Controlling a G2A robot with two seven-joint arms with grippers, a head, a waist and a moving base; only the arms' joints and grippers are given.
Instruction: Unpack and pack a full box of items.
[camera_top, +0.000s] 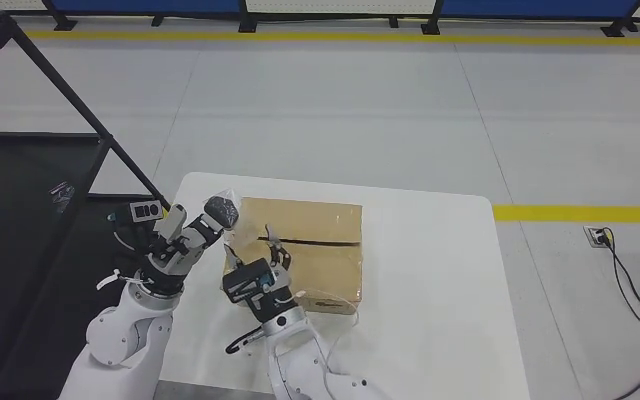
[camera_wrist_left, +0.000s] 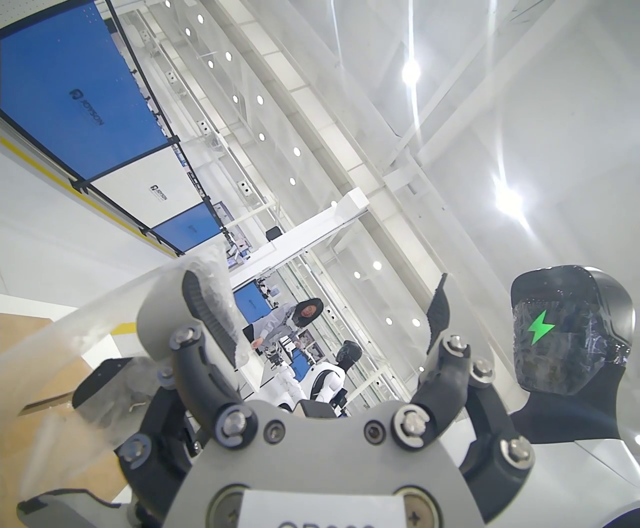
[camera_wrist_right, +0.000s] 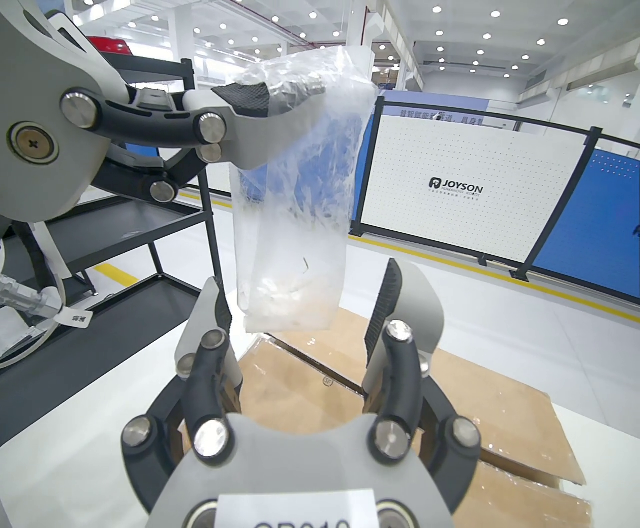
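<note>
On table (camera_top: 430, 290), left of middle: box (camera_top: 300, 250), brown cardboard, lying flat, top flaps folded down with a dark slit between them. Square to table edges, well apart from right edge. By box's far left corner, raised well off table: left gripper (camera_wrist_left: 320, 287), jaws spread wide, clamped on nothing. Draped over one finger (camera_wrist_left: 206, 310) of it: bag (camera_wrist_right: 295, 210), clear crinkled plastic, hanging straight down, lower end free, above box and not touching it. Inside bag near bottom, something small and pale; cannot tell what. Nearer robot, over box's near left edge: right gripper (camera_wrist_right: 305, 280), jaws likewise apart, holding nothing, pointed toward bag's hanging end. From right wrist, bag's bottom seen between the two fingertips but farther off; cannot tell whether touching either. Under right gripper: box top, slit between flaps in plain sight. Left gripper higher than right, both on box's left side, near each other but apart. Beside table on robot's left: rack (camera_top: 50, 200), black metal, dark shelves. Beyond table: pale floor (camera_top: 350, 100) with yellow line (camera_top: 560, 212) across it, blue-and-white panels (camera_wrist_right: 470, 200) at far edge.
</note>
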